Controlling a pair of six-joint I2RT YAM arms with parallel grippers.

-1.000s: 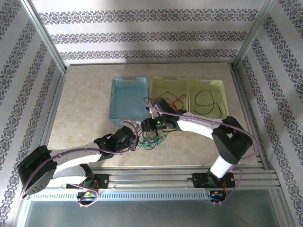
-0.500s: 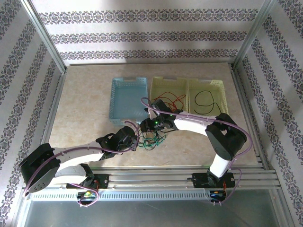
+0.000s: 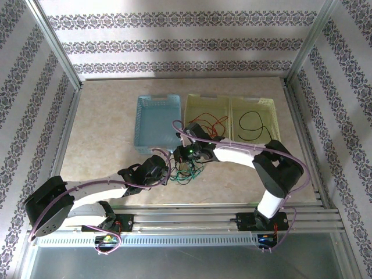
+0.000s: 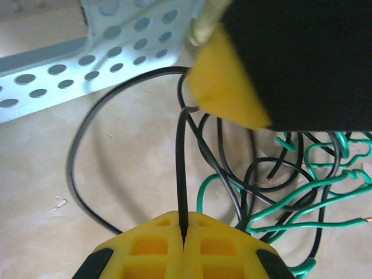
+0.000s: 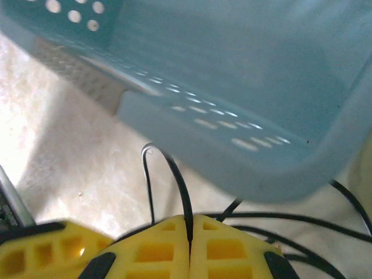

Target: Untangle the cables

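Observation:
A tangle of green and black cables (image 3: 189, 170) lies on the table in front of the baskets. My left gripper (image 4: 183, 232) is shut on a black cable (image 4: 181, 168) that rises straight from its yellow fingers; green cables (image 4: 302, 200) curl to its right. My right gripper (image 5: 190, 231) is shut on a black cable (image 5: 180, 189) that loops up beside the blue basket (image 5: 244, 87). Seen from the top camera, the left gripper (image 3: 167, 172) and the right gripper (image 3: 178, 157) stand close together at the tangle. Red cables (image 3: 210, 123) lie in the middle yellow basket; another black cable (image 3: 252, 125) lies in the right one.
A blue basket (image 3: 141, 125), a yellow basket (image 3: 200, 100) and a second yellow basket (image 3: 268, 104) stand side by side at the back. Metal frame posts and patterned walls enclose the table. Bare tabletop lies left of the blue basket.
The right arm has shifted slightly left and drawn closer to the left gripper. The tangle has been pulled a little. The right gripper has closed; the left stays shut.

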